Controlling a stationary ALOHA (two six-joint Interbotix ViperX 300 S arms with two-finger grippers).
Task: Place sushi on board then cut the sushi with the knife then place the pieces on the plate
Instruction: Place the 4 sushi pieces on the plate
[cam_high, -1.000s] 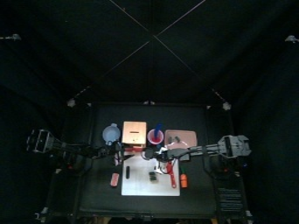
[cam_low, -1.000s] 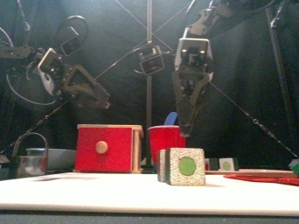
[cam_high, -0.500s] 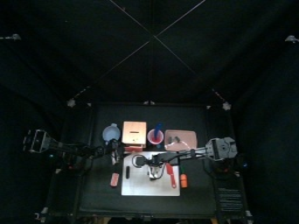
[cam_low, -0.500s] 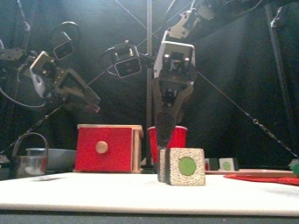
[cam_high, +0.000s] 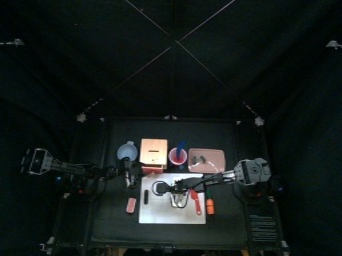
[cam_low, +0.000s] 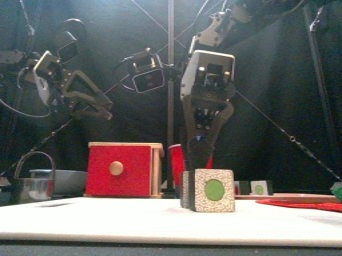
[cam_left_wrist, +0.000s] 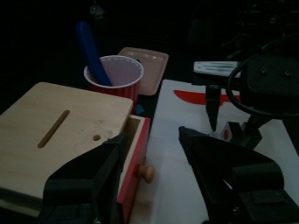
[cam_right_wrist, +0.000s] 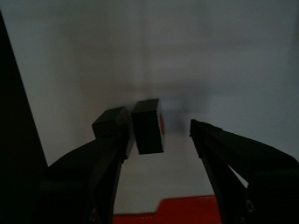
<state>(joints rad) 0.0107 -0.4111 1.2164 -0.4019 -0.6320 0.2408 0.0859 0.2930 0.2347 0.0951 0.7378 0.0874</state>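
- In the front view, the sushi roll (cam_low: 207, 190) stands on the white cutting board (cam_low: 107, 215), close to the front edge. One side of it shows a green spot.
- The right gripper (cam_low: 203, 150) hangs just above the sushi roll and does not touch it.
- The right wrist view shows something the front view does not. The roll is two dark blocks side by side. The right jaws are apart, one on each side of the right-hand block.
- The left wrist view shows the left gripper (cam_left_wrist: 163, 171) with its jaws wide apart and holding nothing. It is over the wooden box (cam_left_wrist: 59, 131), which has a red drawer front with a round knob.
- Only that view shows the knives well. One blue knife (cam_left_wrist: 87, 42) stands in the red cup (cam_left_wrist: 117, 70). One red knife (cam_left_wrist: 212, 96) lies on the board.
- The pink tray (cam_left_wrist: 149, 59) sits just to the right of the cup.
- Only the front view shows the metal cutter (cam_low: 38, 183) with its wire handle, far to the left of the box.
- Count: one board, one box, one cup, one tray, one cutter, two knives and four sushi blocks, two of them on the tray.
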